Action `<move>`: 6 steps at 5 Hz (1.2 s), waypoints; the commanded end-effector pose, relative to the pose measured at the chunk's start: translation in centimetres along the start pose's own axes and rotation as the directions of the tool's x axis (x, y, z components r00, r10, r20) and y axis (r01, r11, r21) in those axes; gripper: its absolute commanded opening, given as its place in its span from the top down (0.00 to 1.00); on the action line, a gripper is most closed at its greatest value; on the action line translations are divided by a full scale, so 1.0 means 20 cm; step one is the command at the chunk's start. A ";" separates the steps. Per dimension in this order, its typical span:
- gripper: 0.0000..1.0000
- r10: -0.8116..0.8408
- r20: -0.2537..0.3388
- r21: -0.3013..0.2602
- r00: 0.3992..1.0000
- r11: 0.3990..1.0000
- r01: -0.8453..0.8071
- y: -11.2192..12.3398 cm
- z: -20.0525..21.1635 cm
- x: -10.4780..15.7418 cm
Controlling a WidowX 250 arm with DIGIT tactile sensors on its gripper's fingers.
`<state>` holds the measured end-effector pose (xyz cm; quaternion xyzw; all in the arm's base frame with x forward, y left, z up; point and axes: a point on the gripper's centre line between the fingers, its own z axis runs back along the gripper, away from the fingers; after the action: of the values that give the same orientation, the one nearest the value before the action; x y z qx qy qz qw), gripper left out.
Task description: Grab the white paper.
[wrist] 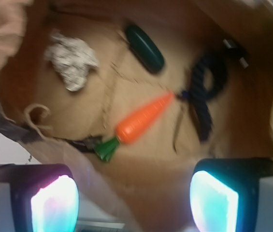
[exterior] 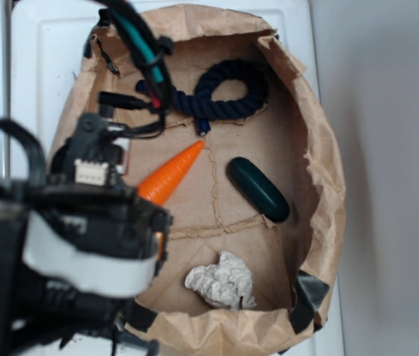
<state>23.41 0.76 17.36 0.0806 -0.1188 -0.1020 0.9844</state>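
Exterior view: the brown paper bag [exterior: 320,148] lies flattened open like a shallow tray on a white surface [exterior: 46,59]. The white paper [exterior: 222,281], a small crumpled ball, sits on the bag floor near the front rim, well apart from the other contents. An orange carrot [exterior: 172,173] lies toward the middle with its tip pointing at a coiled dark blue rope [exterior: 231,90] at the back; a dark green oblong object [exterior: 258,188] lies to the right of the carrot. The arm fills the lower left and hides the fingers here, so the jaws cannot be read from this view.

Wrist view: the gripper [wrist: 134,198] hangs above the bag with both fingertips [wrist: 54,203] glowing at the bottom edge, spread wide with nothing between them. The paper ball appears at upper left, off the centreline; the carrot's green end sits closest to the gap. Picture is blurred.

Judgement on the step: this is the approach. To do it well, shift laterally until the ball is centred between the pads before descending; a straight drop from here would likely land on the carrot's green end. Keep the jaws wide, come down close to the bag floor without pinching its creases or the rim wall beside the ball, and close gently, as crumpled paper compresses and may slip out.
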 end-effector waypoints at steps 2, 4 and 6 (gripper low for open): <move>0.00 -0.165 0.079 -0.080 0.983 0.982 0.171 0.25 -0.09 0.16; 0.00 -0.359 0.076 -0.077 0.930 0.928 0.365 -0.08 -0.31 0.21; 0.00 -0.431 0.122 -0.140 0.894 0.884 0.446 -0.27 -0.35 0.27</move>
<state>28.69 -3.28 8.85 0.0141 -0.1021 -0.3196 0.9419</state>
